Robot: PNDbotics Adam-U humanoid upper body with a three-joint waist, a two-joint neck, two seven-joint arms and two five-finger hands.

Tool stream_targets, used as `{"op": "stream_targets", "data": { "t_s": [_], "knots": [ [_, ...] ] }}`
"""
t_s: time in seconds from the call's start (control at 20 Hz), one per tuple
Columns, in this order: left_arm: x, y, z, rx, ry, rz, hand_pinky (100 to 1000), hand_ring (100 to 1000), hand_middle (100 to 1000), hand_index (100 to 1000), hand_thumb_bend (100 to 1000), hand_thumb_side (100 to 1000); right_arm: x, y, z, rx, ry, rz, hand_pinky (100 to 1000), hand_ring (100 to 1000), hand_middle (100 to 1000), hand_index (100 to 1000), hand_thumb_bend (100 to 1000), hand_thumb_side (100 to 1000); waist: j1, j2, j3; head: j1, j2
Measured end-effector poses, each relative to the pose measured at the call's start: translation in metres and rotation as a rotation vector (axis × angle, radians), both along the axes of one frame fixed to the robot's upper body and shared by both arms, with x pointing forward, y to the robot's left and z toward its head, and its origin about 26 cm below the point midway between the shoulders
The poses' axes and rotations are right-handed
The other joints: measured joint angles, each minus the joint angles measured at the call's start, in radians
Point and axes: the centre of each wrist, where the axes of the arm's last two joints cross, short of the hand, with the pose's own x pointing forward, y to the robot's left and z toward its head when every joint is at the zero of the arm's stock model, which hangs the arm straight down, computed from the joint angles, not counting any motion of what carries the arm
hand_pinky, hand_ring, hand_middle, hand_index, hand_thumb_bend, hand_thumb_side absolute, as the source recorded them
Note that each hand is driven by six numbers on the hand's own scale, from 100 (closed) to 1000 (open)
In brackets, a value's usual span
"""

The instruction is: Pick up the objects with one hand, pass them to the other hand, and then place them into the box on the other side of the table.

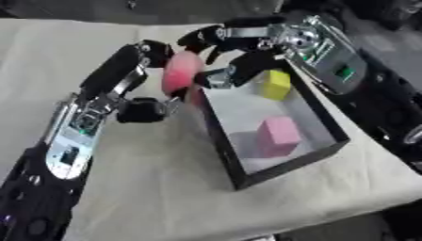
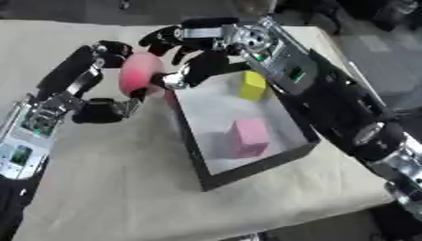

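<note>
Both hands meet at a rounded pink object; left hand fingers curled around it; right hand fingers extended next to it, just beside the black-walled box holding a pink cube and a yellow block.

Work surface: a table covered with a beige cloth, lightly creased. Resting directly on it, toward the right side: one black-walled box with a pale floor. The cloth's near edge appears to overhang the table, though this is unclear.
</note>
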Motion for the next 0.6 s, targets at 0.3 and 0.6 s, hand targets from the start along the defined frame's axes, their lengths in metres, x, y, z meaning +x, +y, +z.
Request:
{"op": "stream_targets", "data": {
  "t_s": [0.3, 0.6],
  "knots": [
    [-0.0014, -0.0015, 0.0016, -0.003, -0.029, -0.015, 832, 660, 513, 454, 100, 140, -0.0001, -0.0001, -0.0004, -0.009, 0.012, 0.007, 829, 941, 791, 939, 212, 446, 0.000, 0.000, 0.000, 0.000, 0.000],
    [-0.0014, -0.0015, 0.0016, -0.014, -0.048, -0.013, 827, 660, 513, 455, 100, 137, -0.0002, -0.0005, -0.0015, -0.014, 0.025, 0.003, 804, 864, 598, 771, 156, 452, 0.000, 0.000, 0.000, 0.000, 0.000]
  ]
}}
